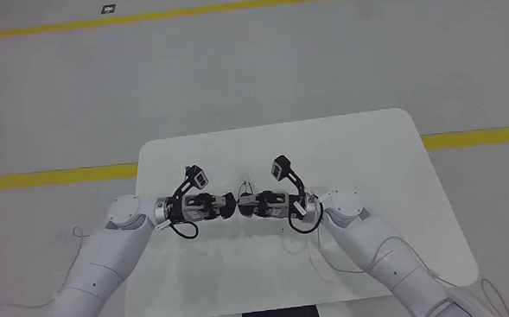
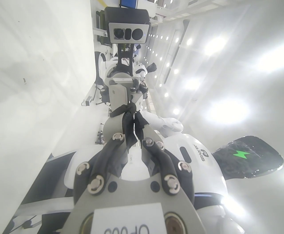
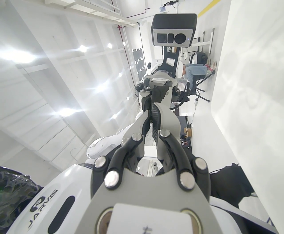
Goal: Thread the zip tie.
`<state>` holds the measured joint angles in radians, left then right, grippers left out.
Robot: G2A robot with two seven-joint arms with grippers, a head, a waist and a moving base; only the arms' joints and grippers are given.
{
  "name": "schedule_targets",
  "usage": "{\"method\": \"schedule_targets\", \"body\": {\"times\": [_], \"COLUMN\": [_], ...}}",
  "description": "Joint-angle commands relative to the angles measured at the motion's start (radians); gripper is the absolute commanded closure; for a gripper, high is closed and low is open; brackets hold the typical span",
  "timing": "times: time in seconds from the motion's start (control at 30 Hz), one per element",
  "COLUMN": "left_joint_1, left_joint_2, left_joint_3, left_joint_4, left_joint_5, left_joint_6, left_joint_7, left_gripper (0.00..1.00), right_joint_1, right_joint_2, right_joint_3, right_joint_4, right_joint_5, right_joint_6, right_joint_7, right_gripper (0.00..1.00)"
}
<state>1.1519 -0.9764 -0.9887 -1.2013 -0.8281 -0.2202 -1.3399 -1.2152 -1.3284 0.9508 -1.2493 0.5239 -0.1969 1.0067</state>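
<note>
Both arms meet tip to tip above the middle of the white table (image 1: 367,153). My left gripper (image 1: 229,205) and my right gripper (image 1: 245,205) face each other, fingertips almost touching. A thin dark zip tie (image 1: 246,190) arcs in a small loop just behind the two tips. In the left wrist view the left gripper (image 2: 132,115), its fingers wrapped in black tape, is shut, with the right gripper (image 2: 131,104) directly against it. In the right wrist view the right gripper (image 3: 152,108) is shut too, its ribbed pads pressed together, the left gripper (image 3: 156,90) just beyond. The tie's held ends are hidden between the pads.
A thin loose cable (image 1: 298,243) lies on the table beside the right forearm. The table's far half and both side edges are bare. Yellow floor lines (image 1: 56,177) run behind the table.
</note>
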Motion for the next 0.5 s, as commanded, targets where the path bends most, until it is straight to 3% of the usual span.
{"method": "schedule_targets", "body": {"times": [0.0, 0.27, 0.47], "left_joint_1": [0.0, -0.001, -0.002], "left_joint_2": [0.0, -0.001, -0.002], "left_joint_3": [0.0, 0.001, 0.002], "left_joint_4": [0.0, 0.001, 0.002], "left_joint_5": [0.001, 0.0, 0.001], "left_joint_6": [0.0, 0.0, 0.002], "left_joint_7": [0.0, -0.003, -0.006], "left_gripper": [0.93, 0.91, 1.0], "right_joint_1": [0.001, 0.004, 0.005], "right_joint_2": [0.0, 0.001, 0.002], "right_joint_3": [-0.001, -0.005, -0.009], "right_joint_4": [0.0, 0.0, 0.001], "right_joint_5": [0.002, 0.002, 0.0], "right_joint_6": [-0.003, -0.004, -0.002], "right_joint_7": [0.001, 0.002, 0.0], "right_gripper": [1.0, 1.0, 1.0]}}
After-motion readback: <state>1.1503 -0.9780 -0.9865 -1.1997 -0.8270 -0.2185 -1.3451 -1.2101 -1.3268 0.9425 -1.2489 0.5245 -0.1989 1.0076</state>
